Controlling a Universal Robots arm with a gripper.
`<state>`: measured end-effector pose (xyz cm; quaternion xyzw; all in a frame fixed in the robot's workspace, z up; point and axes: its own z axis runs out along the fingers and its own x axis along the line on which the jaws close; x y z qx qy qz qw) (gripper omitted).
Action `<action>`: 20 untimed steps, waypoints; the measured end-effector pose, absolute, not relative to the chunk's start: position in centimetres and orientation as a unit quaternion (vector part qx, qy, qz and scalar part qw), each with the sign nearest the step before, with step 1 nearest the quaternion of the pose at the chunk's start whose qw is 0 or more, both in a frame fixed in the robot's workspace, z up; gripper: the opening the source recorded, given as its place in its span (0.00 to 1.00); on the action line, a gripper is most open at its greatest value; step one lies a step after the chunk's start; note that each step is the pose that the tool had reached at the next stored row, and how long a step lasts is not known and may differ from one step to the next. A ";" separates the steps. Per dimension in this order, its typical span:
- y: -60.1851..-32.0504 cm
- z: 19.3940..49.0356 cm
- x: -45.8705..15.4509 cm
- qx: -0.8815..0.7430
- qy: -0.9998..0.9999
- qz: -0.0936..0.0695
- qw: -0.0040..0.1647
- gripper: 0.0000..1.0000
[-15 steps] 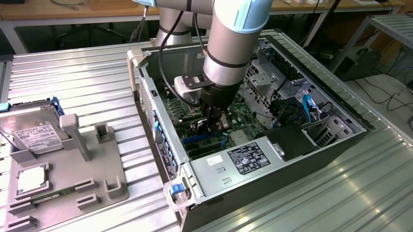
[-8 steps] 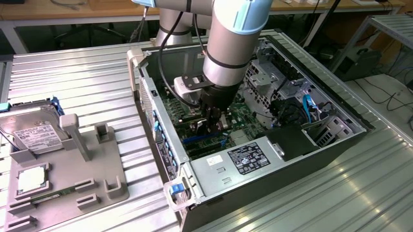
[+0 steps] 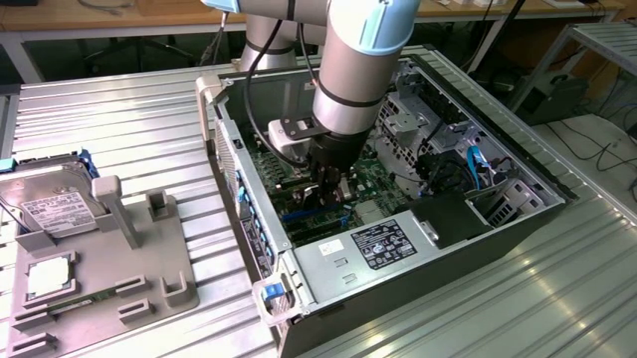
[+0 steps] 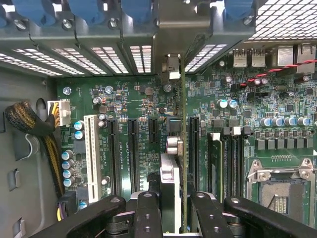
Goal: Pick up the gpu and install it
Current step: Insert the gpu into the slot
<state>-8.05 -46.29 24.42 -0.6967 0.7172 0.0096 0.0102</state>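
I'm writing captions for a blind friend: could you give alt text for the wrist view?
The black fingers hold the gpu edge-on, upright above a green motherboard inside a computer case, among its dark slots. A white slot and a cable bundle lie to one side.

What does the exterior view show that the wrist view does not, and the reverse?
Exterior view alone: the grey fixture tray holding the hard drive, and the computer case from outside. Wrist view alone: the white slot and the empty processor socket. Both: the tool gripping the gpu edge-on over the green motherboard.
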 end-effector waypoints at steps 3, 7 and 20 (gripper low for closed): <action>-46.3 24.4 -8.1 -0.697 0.717 0.010 0.010 0.28; -46.3 24.4 -8.1 -0.697 0.717 0.010 0.010 0.28; -46.1 24.4 -8.1 -0.698 0.716 0.010 0.010 0.28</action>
